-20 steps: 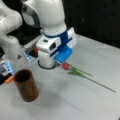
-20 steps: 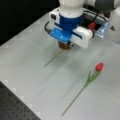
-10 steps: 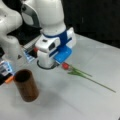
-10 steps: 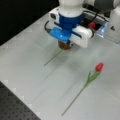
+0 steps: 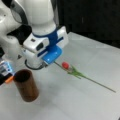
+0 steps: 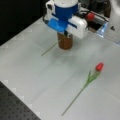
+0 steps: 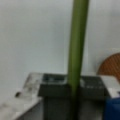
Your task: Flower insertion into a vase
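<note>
The brown vase (image 5: 26,86) stands upright at a front view's lower left and shows behind the hand (image 6: 65,44) in a front view. My gripper (image 6: 65,35) hangs just above and in front of it, shut on a thin green flower stem (image 6: 50,48) that slants away to the side. In the wrist view that stem (image 7: 77,45) runs straight up from between the dark fingers (image 7: 56,87), with the vase rim (image 7: 111,67) at the right edge. The held flower's bloom shows behind the hand. A red tulip (image 5: 65,65) (image 6: 99,66) lies flat on the table.
The arm's white base (image 5: 10,45) fills a front view's left, with a blue-lit box (image 5: 6,70) beside the vase. The held flower's red bloom (image 6: 90,16) and cabling show behind the vase. A dark perforated board (image 6: 15,107) borders the white table's corner.
</note>
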